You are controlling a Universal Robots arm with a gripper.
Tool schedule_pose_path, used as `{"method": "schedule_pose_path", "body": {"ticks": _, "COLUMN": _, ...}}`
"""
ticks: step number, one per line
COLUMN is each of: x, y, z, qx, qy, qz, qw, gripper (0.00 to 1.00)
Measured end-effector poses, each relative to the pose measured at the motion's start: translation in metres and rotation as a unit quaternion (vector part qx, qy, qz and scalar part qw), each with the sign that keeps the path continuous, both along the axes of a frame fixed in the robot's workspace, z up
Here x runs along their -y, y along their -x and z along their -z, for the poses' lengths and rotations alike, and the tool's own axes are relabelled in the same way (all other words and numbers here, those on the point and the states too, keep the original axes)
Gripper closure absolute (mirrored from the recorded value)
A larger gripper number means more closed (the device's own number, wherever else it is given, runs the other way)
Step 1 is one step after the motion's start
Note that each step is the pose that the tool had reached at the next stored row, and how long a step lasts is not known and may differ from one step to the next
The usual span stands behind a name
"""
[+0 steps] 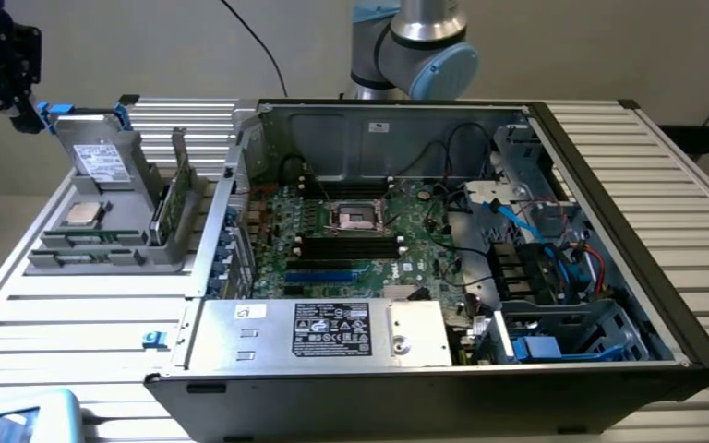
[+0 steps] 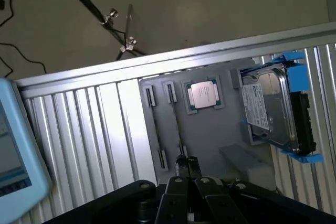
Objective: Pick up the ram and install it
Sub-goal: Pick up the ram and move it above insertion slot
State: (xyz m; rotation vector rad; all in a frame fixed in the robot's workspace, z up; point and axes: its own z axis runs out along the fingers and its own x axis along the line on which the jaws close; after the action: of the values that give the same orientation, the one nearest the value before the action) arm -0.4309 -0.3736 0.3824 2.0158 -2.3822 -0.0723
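The ram (image 1: 84, 238) is a thin green stick standing on edge in a slot of the grey holder (image 1: 53, 258) at the exterior view's left, just in front of the silver processor chip (image 1: 81, 214). In the wrist view the ram (image 2: 176, 124) shows edge-on as a thin dark line beside the chip (image 2: 203, 94). My black gripper (image 1: 10, 92) hangs high above the far left corner of the holder, apart from everything. Its fingers (image 2: 187, 165) are shut with nothing between them. The black motherboard slots (image 1: 348, 245) lie inside the open computer case (image 1: 601, 185).
A hard drive in a blue bracket (image 1: 96, 157) stands at the holder's back, and a green card in grey plastic (image 1: 176, 198) stands at its right side. A silver power supply (image 1: 318, 332) fills the case's front. A light blue device (image 1: 10, 415) lies at the near left corner.
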Motion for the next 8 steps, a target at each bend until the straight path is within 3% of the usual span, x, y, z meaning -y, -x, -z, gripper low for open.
{"method": "schedule_pose_path", "body": {"ticks": 4, "x": 0.0000, "y": 0.0001, "z": 0.0000, "qx": 0.0000, "qy": 0.0009, "qz": -0.036, "qw": 0.9994, "gripper": 0.89}}
{"method": "schedule_pose_path", "body": {"ticks": 8, "x": 0.0000, "y": 0.0001, "z": 0.0000, "qx": 0.0000, "qy": 0.0009, "qz": -0.037, "qw": 0.9993, "gripper": 0.89}}
